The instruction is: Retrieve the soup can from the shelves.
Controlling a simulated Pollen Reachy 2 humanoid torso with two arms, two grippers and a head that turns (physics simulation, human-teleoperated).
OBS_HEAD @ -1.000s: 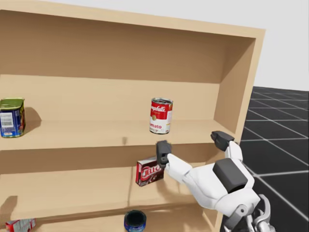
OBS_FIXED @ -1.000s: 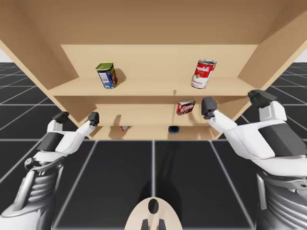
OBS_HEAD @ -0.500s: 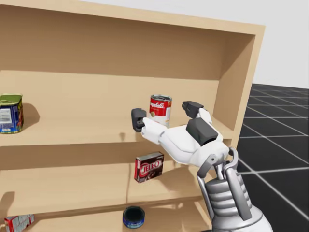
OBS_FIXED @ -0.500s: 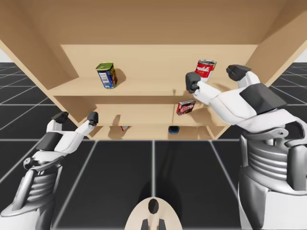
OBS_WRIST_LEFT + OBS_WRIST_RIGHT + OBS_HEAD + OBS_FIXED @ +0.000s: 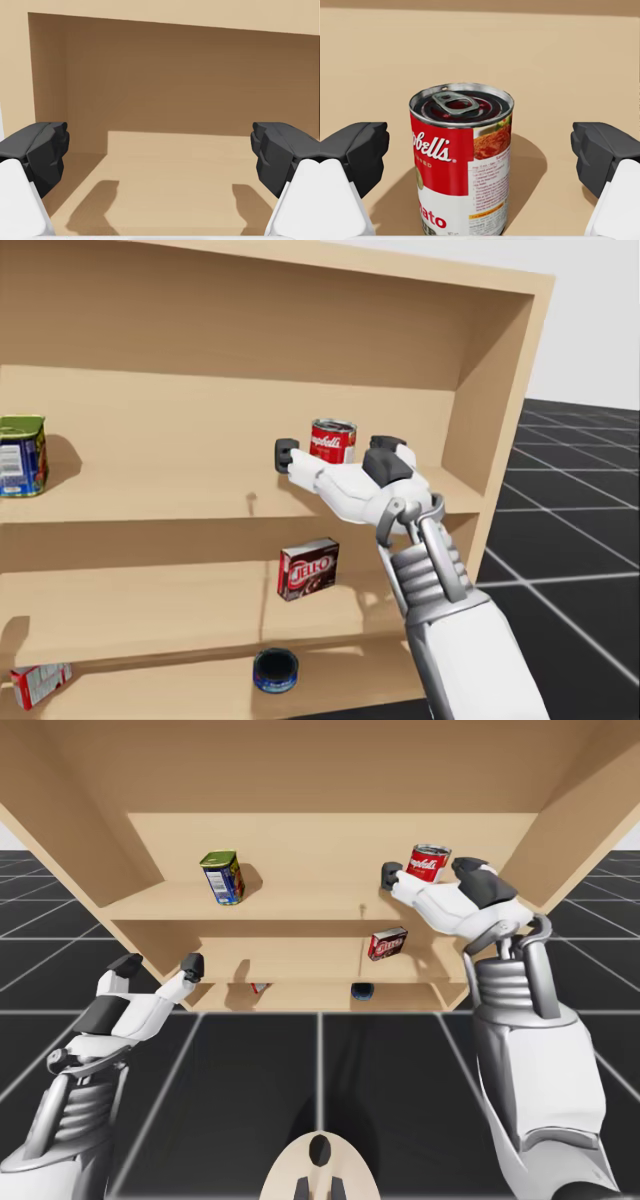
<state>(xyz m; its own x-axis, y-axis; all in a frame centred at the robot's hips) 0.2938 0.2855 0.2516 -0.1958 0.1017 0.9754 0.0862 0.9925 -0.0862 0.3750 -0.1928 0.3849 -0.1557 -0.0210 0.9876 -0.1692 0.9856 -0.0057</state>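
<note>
— Where's our soup can?
— Upright on the top shelf, between our right claw's fingers (spread wide, touching neither side of it).
— And our left claw?
— Fingers apart too, facing into a lower shelf.

My white right arm comes up from the right side and is stretched forward and upward, nearly straight, with the grey ribbed wrist bent so that the hand lies about level. The white right gripper at its end points forward, and its two dark-tipped fingers stand wide apart, one at each side. My white left arm stays low at the left side, bent at the elbow, and the white left gripper points forward with its dark-tipped fingers spread wide too.
</note>
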